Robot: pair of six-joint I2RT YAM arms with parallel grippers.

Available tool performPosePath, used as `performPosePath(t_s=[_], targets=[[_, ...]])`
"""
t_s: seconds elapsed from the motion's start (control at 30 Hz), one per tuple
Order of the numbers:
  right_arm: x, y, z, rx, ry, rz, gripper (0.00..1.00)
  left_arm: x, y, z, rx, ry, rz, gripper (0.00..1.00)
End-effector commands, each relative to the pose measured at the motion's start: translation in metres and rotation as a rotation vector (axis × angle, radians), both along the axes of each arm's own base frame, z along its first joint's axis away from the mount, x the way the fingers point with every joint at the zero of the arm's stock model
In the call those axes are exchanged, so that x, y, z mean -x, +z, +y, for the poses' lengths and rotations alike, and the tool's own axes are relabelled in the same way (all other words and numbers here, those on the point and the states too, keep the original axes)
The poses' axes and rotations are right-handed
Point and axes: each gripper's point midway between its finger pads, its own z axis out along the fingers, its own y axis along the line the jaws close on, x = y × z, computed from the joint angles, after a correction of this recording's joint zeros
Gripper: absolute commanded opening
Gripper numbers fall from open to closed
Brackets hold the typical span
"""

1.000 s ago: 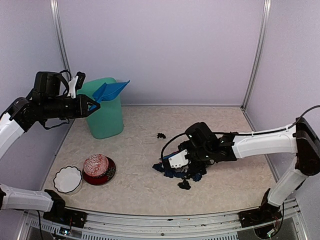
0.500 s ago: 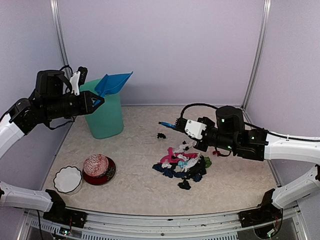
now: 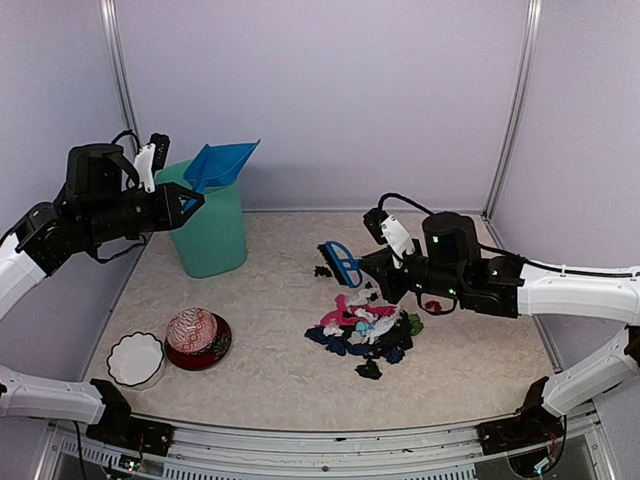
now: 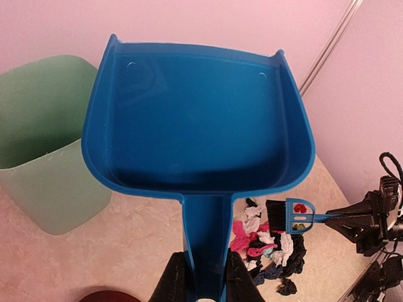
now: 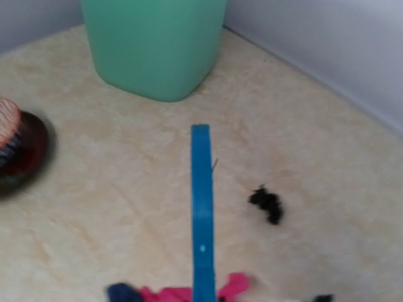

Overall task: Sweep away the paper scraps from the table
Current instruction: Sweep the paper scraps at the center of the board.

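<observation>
- Pale lilac walls [image 3: 320, 100] close in a beige marbled table [image 3: 270, 370].
- A green bin [image 3: 212, 235] stands upright at the table's far left, close to the back wall.
- A blue dustpan [image 3: 220, 165] is held in the air over the bin's rim, with its mouth pointing away from the left arm. The left gripper [image 4: 204, 286] is clamped on the dustpan's handle, one finger on each side.
- Most of the scraps [image 3: 368, 330] lie in one loose pile right of the table's middle: black, pink, white, green and dark blue bits touching and overlapping.
- A red bowl [image 3: 197, 338] and a white bowl [image 3: 136, 358] sit side by side near the front left, well apart from the pile.
- The right gripper [image 3: 378, 266] is closed on the handle of a small blue brush [image 3: 342, 262], which hangs just above the pile's far edge.
- One black scrap [image 3: 322, 271] lies alone just left of the brush.
- Another black scrap [image 3: 369, 369] lies just in front of the pile.
</observation>
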Motion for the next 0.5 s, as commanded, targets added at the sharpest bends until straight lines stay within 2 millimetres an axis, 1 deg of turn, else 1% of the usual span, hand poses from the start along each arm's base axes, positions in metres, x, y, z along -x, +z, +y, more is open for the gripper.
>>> performPosePath(t_s=[0.0,0.13,0.3,0.37,0.43,0.47], targets=[[0.008,0.006,0.015,-0.171,0.03,0.161,0.0,0.001,0.008,0.004,-0.013,0.007,-0.058,0.0],[0.017,0.004,0.029,-0.242,0.078,0.269,0.0,0.001,0.007,0.004,-0.019,0.005,-0.064,0.0],[0.029,-0.008,0.05,-0.296,0.125,0.422,0.0,0.0,0.005,0.004,-0.029,0.005,-0.068,0.0],[0.035,-0.015,0.059,-0.3,0.132,0.474,0.0,-0.001,0.004,0.003,-0.029,0.003,-0.066,0.0],[0.04,-0.029,0.068,-0.292,0.138,0.529,0.0,-0.002,0.002,0.002,-0.029,-0.002,-0.062,0.0],[0.04,-0.038,0.069,-0.28,0.12,0.557,0.0,-0.002,0.001,0.001,-0.031,-0.003,-0.061,0.0]])
